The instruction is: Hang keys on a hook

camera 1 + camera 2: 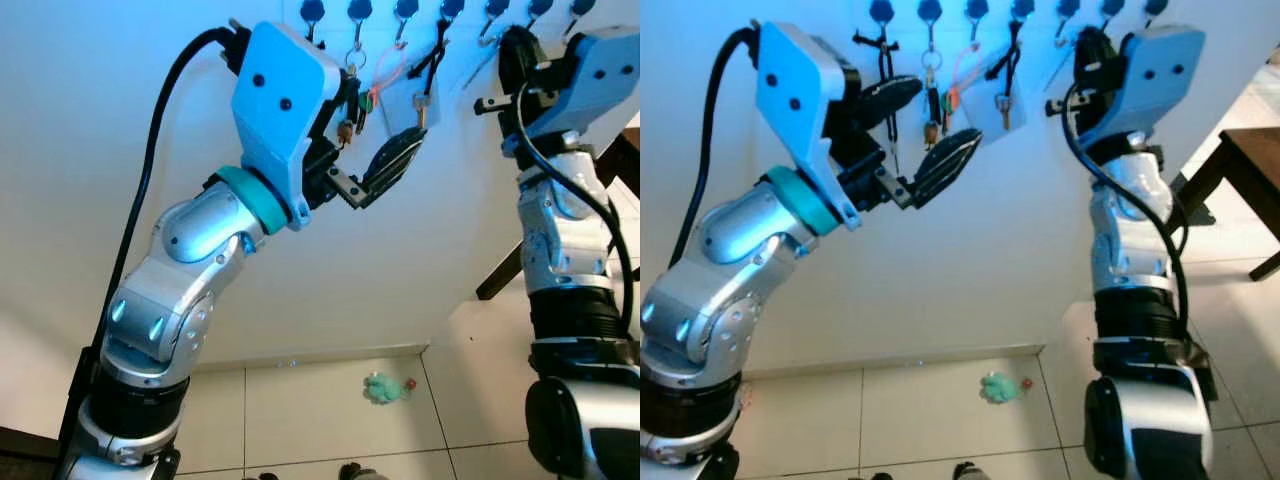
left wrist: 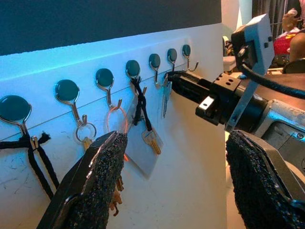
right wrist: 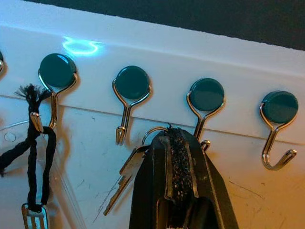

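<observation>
Lining white wall [image 1: 80,150] above tiled floor [image 1: 320,410], hooks [image 3: 132,86]; right pincer [image 3: 171,143] clamped on keys [image 3: 126,174], left pincer [image 2: 171,181] apart

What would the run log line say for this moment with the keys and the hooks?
right gripper: shut on key ring, at hook | left gripper: open, near hung keys | ring not yet on hook

Hook row [image 3: 205,100] along wall top; keys [image 2: 164,95] hang below, right gripper [image 3: 178,157] beside them; left gripper [image 1: 915,135] leftward.

Head cams high; wrist cams near hooks [image 3: 132,85]
</observation>
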{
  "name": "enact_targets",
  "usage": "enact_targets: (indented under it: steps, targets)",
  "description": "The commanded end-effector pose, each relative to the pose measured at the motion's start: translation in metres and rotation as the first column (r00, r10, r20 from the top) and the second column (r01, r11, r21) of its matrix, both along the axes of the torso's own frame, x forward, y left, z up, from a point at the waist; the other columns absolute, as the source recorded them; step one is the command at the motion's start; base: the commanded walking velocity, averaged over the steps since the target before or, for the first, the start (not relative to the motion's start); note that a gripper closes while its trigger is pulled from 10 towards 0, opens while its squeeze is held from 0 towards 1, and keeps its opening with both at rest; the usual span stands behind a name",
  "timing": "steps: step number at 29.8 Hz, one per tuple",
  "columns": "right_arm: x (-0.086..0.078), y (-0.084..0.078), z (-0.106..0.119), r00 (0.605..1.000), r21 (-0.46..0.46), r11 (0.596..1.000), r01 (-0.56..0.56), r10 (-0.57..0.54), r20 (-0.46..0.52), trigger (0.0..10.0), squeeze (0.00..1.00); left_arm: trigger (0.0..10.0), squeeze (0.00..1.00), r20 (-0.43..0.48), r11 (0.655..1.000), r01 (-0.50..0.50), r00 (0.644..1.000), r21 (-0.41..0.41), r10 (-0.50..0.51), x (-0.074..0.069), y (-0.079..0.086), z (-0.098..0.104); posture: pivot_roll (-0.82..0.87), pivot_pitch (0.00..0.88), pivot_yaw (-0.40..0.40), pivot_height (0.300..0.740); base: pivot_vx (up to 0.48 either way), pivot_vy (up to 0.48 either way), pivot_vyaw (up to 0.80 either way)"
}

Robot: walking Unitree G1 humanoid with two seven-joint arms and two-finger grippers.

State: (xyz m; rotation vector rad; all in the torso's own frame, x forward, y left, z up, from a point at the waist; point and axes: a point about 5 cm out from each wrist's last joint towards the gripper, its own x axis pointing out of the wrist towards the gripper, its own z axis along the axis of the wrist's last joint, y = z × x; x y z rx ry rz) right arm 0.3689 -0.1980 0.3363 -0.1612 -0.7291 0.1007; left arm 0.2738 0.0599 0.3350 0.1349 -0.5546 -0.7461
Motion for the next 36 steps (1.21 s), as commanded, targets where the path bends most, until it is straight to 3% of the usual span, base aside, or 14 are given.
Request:
enact_targets:
  steps: [1, 17, 26, 36]
  targets:
    - [0.005, 0.001, -0.011, 0.998, -0.017, 1.000, -0.003, 0.002, -0.057, 10.0, 0.00, 10.0, 0.00, 0.001, 1.000, 0.003, 1.000, 0.007, -0.003, -0.003, -0.001, -0.001, -0.10, 0.143, 0.081, 0.740, 0.000, 0.000, 0.00]
    - [-0.006, 0.002, -0.023, 0.998, -0.017, 0.999, -0.051, 0.050, -0.033, 10.0, 0.00, 10.0, 0.00, -0.004, 1.000, 0.004, 1.000, 0.005, -0.004, -0.003, -0.001, -0.002, -0.10, 0.150, 0.083, 0.740, 0.000, 0.000, 0.00]
    - [-0.026, 0.011, -0.002, 0.985, -0.055, 0.989, -0.138, 0.143, 0.101, 10.0, 0.00, 10.0, 0.00, -0.006, 1.000, 0.006, 1.000, 0.006, -0.006, -0.002, -0.002, -0.002, -0.10, 0.153, 0.086, 0.740, 0.000, 0.000, 0.00]
    - [-0.036, 0.011, 0.015, 0.976, -0.066, 0.991, -0.120, 0.130, 0.173, 10.0, 0.00, 10.0, 0.00, -0.006, 1.000, 0.011, 1.000, 0.006, -0.011, -0.002, -0.002, -0.002, -0.10, 0.154, 0.088, 0.740, 0.000, 0.000, 0.00]
